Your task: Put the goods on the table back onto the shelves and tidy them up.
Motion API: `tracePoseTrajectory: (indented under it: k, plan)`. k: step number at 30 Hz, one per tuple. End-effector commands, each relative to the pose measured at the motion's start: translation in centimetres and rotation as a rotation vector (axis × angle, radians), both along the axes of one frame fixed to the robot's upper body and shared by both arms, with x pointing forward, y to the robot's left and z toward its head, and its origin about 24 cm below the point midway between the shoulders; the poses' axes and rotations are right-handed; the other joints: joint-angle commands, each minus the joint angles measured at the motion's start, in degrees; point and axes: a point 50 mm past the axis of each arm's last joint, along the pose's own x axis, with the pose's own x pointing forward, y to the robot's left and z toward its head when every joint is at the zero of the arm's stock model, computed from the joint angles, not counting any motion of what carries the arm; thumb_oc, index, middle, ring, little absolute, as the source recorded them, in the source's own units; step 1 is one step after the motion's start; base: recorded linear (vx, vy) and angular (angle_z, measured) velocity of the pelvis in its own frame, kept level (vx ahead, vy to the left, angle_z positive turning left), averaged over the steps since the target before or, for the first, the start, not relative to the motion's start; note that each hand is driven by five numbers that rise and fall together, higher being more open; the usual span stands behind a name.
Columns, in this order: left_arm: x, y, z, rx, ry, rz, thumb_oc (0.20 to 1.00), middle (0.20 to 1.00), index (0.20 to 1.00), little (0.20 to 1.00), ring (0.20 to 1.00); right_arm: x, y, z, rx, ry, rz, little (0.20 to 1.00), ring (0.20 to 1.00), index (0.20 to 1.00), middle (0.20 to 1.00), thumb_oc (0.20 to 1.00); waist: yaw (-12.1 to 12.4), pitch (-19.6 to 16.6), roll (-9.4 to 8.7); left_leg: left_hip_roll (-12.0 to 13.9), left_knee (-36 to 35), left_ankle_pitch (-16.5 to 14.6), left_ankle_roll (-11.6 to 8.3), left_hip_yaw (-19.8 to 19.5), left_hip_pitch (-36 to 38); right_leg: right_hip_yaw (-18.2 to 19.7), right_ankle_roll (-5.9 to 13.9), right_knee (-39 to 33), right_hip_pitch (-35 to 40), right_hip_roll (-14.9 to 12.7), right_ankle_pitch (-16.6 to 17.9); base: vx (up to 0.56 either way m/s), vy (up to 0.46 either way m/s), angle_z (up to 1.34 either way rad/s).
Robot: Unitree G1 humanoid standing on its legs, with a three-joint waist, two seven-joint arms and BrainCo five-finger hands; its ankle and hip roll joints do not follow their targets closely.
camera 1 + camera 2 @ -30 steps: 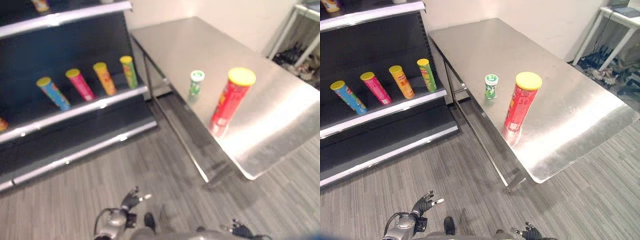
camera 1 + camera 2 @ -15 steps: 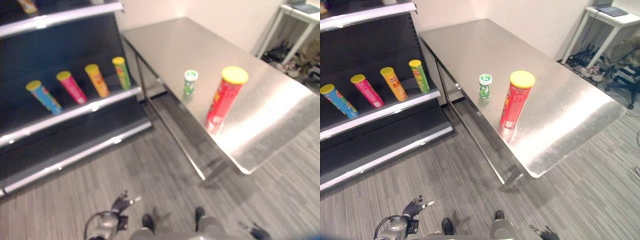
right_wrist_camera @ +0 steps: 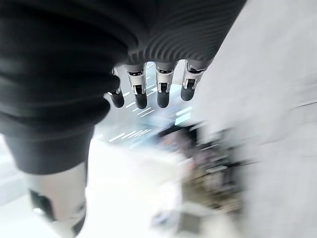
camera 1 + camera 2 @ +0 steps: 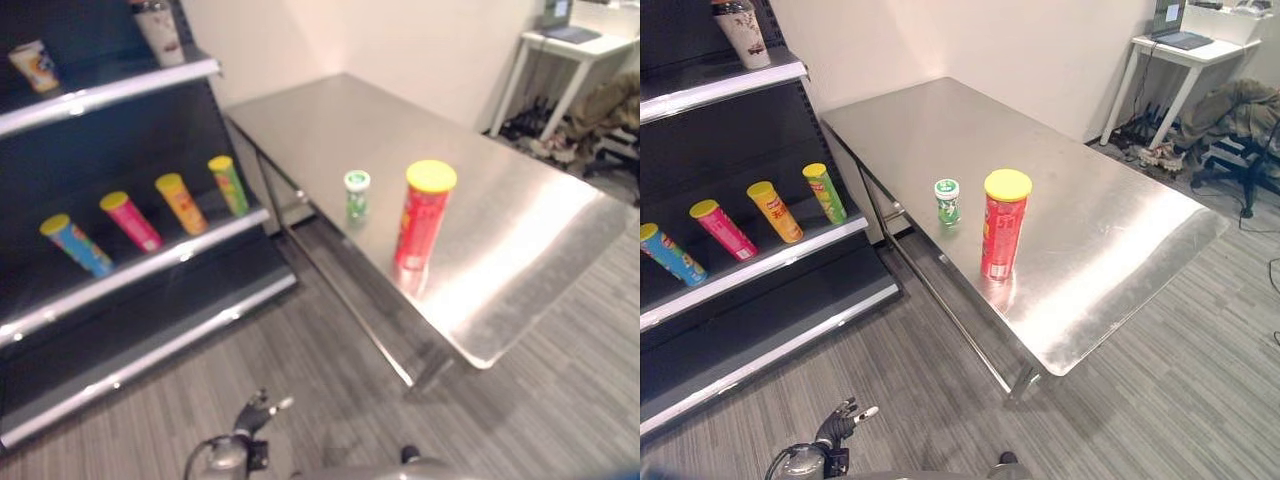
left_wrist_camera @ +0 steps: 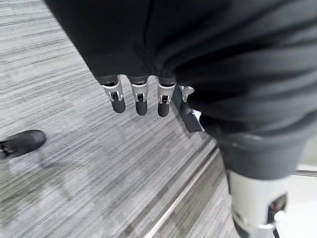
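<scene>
Left hand (image 5: 141, 96) and right hand (image 3: 148, 89) open, empty.

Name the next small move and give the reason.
Probably step toward the table and raise a hand to the red can: it and the small green bottle stand there untouched, while the left hand hangs low and empty and the right hand holds nothing.

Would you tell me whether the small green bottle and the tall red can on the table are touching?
Apart. In the right eye view, bare steel of the table shows between the small green bottle and the tall red can.
</scene>
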Motion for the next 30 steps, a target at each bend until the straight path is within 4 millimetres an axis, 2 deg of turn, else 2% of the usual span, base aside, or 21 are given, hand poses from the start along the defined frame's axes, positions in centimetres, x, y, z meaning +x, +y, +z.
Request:
tracePoseTrajectory:
  k: [1, 3, 5, 7, 9, 11, 13, 16, 23, 30]
  plan:
    - [1.6, 1.0, 0.5, 0.043, -0.025, -0.071, 1.0, 1.0, 1.0, 1.0, 1.0, 2.9, 3.0, 8.3, -0.29, -0.124, 0.202, 1.0, 1.0, 1.0, 1.0, 1.0, 2.47, 0.9, -1.42, -1.04, 0.47, -3.69, -1.47, 0.88, 2.5, -2.96, 3.02, 0.77, 4.19, -0.13, -6.25, 0.0, 0.0, 0.0]
    - [1.2, 0.7, 0.4, 0.028, -0.02, -0.081, 1.0, 1.0, 1.0, 1.0, 1.0, 4.3, 4.7, 10.3, -0.349, -0.142, 0.306, 1.0, 1.0, 1.0, 1.0, 1.0, 3.15, 0.69, -1.65, -0.94, 0.47, -3.6, -1.6, 0.82, 2.6, -3.14, 2.97, 0.77, 4.38, -0.05, -6.25, 0.0, 0.0, 0.0]
    - [0.8, 0.5, 0.3, 0.014, -0.015, -0.09, 1.0, 1.0, 1.0, 1.0, 1.0, 5.5, 6.6, 11.2, -0.388, -0.126, 0.424, 1.0, 1.0, 1.0, 1.0, 1.0, 3.89, 0.51, -1.8, -0.9, 0.47, -3.4, -1.7, 0.74, 2.57, -3.41, 2.91, 0.8, 4.58, 0.09, -6.28, -0.01, -0.008, 0.03]
    - [0.4, 0.4, 0.2, 0.004, -0.007, -0.096, 1.0, 1.0, 1.0, 1.0, 1.0, 6.6, 8.3, 11.4, -0.405, -0.115, 0.523, 1.0, 1.0, 1.0, 1.0, 1.0, 4.57, 0.39, -1.91, -0.84, 0.47, -3.28, -1.75, 0.48, 2.59, -3.69, 2.77, 0.86, 4.67, 0.19, -6.3, -0.02, -0.017, 0.09]
    - [0.3, 0.3, 0.1, -0.002, -0.005, -0.1, 1.0, 1.0, 1.0, 1.0, 1.0, 7.4, 9.1, 11.4, -0.417, -0.097, 0.557, 1.0, 1.0, 1.0, 1.0, 1.0, 4.74, 0.27, -1.9, -0.8, 0.47, -3.2, -1.81, 0.41, 2.57, -3.86, 2.69, 0.88, 4.77, 0.25, -6.34, -0.01, -0.013, 0.17]
    - [-0.2, 0.1, 0.0, -0.011, 0.011, -0.112, 1.0, 1.0, 1.0, 1.0, 1.0, 9.3, 10.3, 10.7, -0.459, 0.018, 0.612, 1.0, 1.0, 1.0, 1.0, 1.0, 5.92, 0.04, -2.12, -0.75, 0.47, -3.1, -1.88, 0.1, 2.65, -4.34, 2.57, 0.86, 5.12, 0.37, -6.38, -0.02, -0.02, 0.12]
    - [-0.3, 0.0, -0.1, -0.012, 0.016, -0.112, 1.0, 1.0, 1.0, 1.0, 1.0, 9.9, 10.6, 10.5, -0.47, 0.052, 0.619, 1.0, 1.0, 1.0, 1.0, 1.0, 6.17, -0.02, -2.17, -0.72, 0.47, -3.06, -1.88, -0.03, 2.7, -4.45, 2.53, 0.86, 5.18, 0.38, -6.41, 0.0, -0.004, 0.02]
    - [-0.5, -0.3, -0.2, -0.021, 0.023, -0.113, 1.0, 1.0, 1.0, 1.0, 1.0, 11.8, 11.6, 9.0, -0.464, 0.159, 0.678, 1.0, 1.0, 1.0, 1.0, 1.0, 7.38, 0.02, -2.41, -0.67, 0.47, -2.83, -1.95, -0.45, 2.78, -4.98, 2.35, 0.88, 5.45, 0.47, -6.31, -0.01, -0.005, 0.03]
    - [-0.8, -0.2, -0.3, -0.022, 0.033, -0.091, 1.0, 1.0, 1.0, 1.0, 1.0, 13.2, 13.9, 7.5, -0.47, 0.248, 0.798, 1.0, 1.0, 1.0, 1.0, 1.0, 8.4, -0.02, -2.54, -0.63, 0.47, -2.54, -2.21, -1.54, 2.41, -6.12, 2.14, 1.04, 5.75, 0.57, -6.41, -0.01, -0.008, 0.1]
    - [-1.2, -0.3, -0.5, -0.027, 0.049, -0.097, 1.0, 1.0, 1.0, 1.0, 1.0, 13.7, 14.6, 6.3, -0.491, 0.349, 0.854, 1.0, 1.0, 1.0, 1.0, 1.0, 8.93, 0.09, -2.68, -0.69, 0.47, -2.24, -2.64, -2.31, 1.92, -7.37, 2.04, 1.13, 6.01, 0.48, -6.43, 0.0, -0.007, 0.12]
